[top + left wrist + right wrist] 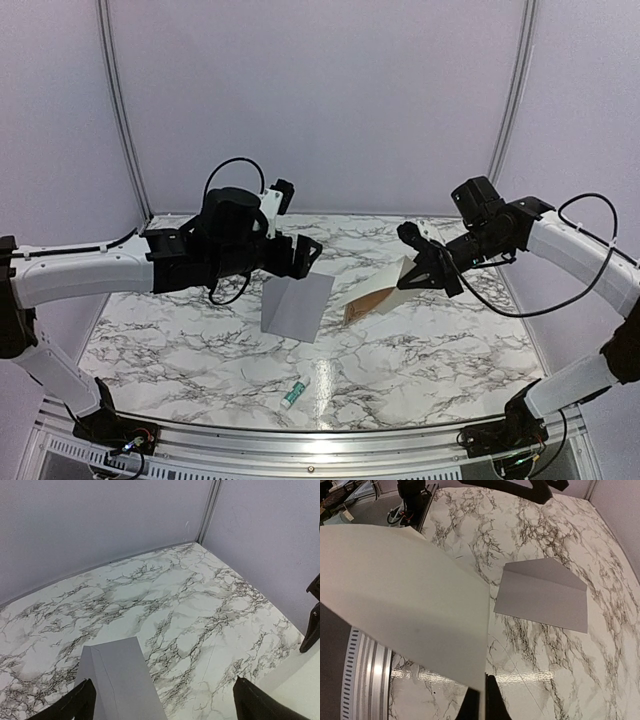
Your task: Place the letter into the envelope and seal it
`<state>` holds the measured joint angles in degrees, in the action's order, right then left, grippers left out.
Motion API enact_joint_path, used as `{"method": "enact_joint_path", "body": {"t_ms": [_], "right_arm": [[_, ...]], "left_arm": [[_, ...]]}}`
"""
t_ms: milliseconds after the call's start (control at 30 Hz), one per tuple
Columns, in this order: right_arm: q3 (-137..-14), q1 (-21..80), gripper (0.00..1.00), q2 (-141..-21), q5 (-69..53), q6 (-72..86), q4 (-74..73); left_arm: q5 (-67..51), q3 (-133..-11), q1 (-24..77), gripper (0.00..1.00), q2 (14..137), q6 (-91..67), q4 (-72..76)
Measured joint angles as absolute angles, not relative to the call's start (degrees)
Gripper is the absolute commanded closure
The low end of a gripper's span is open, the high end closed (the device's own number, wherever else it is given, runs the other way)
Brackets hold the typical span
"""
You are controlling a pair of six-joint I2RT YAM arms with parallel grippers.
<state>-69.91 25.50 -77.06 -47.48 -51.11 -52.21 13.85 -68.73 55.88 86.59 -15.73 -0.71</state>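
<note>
The grey envelope (297, 305) lies flat on the marble table (420, 350), its flap creased along one long side. My left gripper (303, 257) hovers high above the table, open and holding nothing. In the left wrist view the envelope (122, 680) sits below the left fingertip, and my left gripper (165, 707) has its jaws spread wide. My right gripper (415, 275) is shut on a corner of the off-white letter (385, 290), holding it tilted to the right of the envelope. The right wrist view shows the letter (405, 605) pinched in my right gripper (482, 705), with the envelope (545, 597) beyond.
A small green-and-white tube (295, 393) lies near the table's front edge, in front of the envelope. Pale walls (320, 100) close the table at the back and sides. A metal rail (320, 440) runs along the near edge.
</note>
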Motion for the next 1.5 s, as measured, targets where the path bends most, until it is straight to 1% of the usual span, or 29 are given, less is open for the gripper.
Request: {"method": "enact_joint_path", "body": {"t_ms": [67,167,233,267,433,567,700,800,1033,1100,1267,1333,1433,1500], "right_arm": [[-69.9,25.5,1.0,-77.2,-48.4,-52.7,-53.0],[-69.7,25.7,1.0,-77.8,-50.1,-54.7,-53.3],[-69.6,25.9,1.0,-78.4,-50.8,-55.7,-53.6],[-69.6,26.0,1.0,-78.7,-51.2,-56.1,-53.8],[-69.6,26.8,1.0,-79.2,-52.5,-55.7,-53.0],[-69.6,27.3,1.0,-79.8,-53.8,-55.7,-52.9],[-69.1,27.7,1.0,-80.0,-54.5,-56.0,-53.2],[-69.1,27.8,1.0,-80.0,-55.0,-56.2,-53.8],[-67.9,27.8,1.0,-79.9,-55.5,-56.4,-54.1],[-67.7,27.8,1.0,-79.9,-55.5,-56.4,-54.1],[-67.6,27.8,1.0,-79.9,-55.5,-57.0,-54.5],[-67.6,27.8,1.0,-79.9,-55.5,-57.2,-54.7],[-67.6,27.8,1.0,-79.9,-55.4,-57.4,-55.2],[-67.7,27.8,1.0,-79.9,-55.5,-57.5,-55.4]], "left_arm": [[14.1,-67.6,56.2,0.02,86.5,-14.4,2.5],[11.0,-66.7,56.2,0.14,86.3,-12.2,7.0],[5.3,-66.7,56.1,0.21,86.3,-9.9,9.0],[2.0,-66.8,56.2,0.22,86.3,-9.1,9.7],[-13.9,-69.5,58.0,0.24,88.9,-7.0,11.7],[-20.0,-70.8,60.2,0.24,93.2,-5.5,12.3],[-23.1,-74.1,61.3,0.29,98.5,-3.0,9.1],[-24.7,-77.5,61.3,0.38,100.8,-0.9,6.8],[-29.8,-83.6,61.3,0.65,103.0,1.7,3.5],[-31.3,-84.3,61.3,0.71,103.6,1.7,2.9],[-34.1,-85.2,61.2,0.8,105.1,1.4,0.8],[-35.0,-85.3,61.1,0.8,105.7,1.3,0.4],[-35.6,-85.3,60.9,0.67,105.9,1.1,-0.3],[-35.5,-85.3,60.8,0.63,105.9,0.6,-0.5]]}}
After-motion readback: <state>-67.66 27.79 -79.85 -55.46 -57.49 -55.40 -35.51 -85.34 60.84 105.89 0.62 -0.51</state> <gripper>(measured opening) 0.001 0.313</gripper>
